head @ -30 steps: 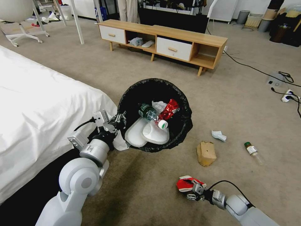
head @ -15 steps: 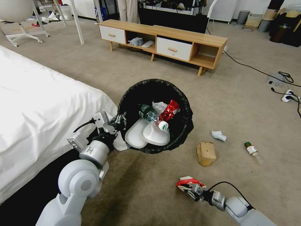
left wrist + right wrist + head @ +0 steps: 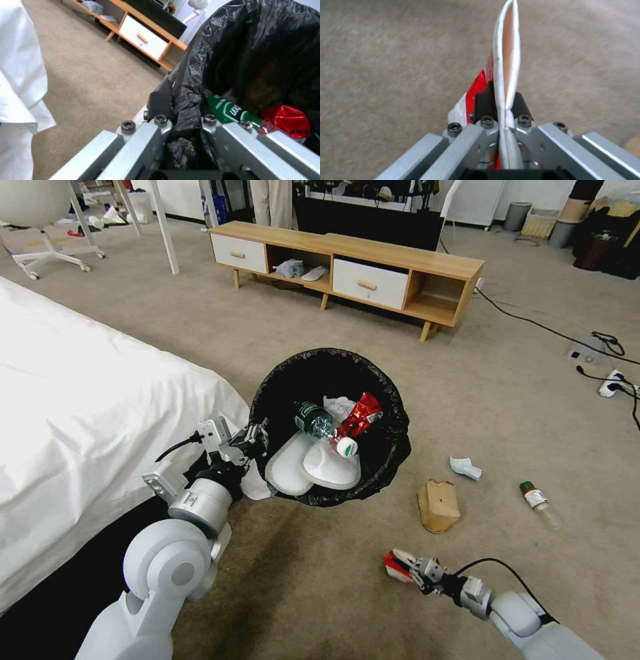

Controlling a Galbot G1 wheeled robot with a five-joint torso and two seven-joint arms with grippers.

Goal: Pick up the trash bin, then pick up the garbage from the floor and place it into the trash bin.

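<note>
paper cup (image 3: 397,567) now squashed flat

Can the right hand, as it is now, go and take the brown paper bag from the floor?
Probably not yet: the right hand is shut on the flattened paper cup. The brown paper bag lies close by on open carpet, nothing blocking it.
</note>
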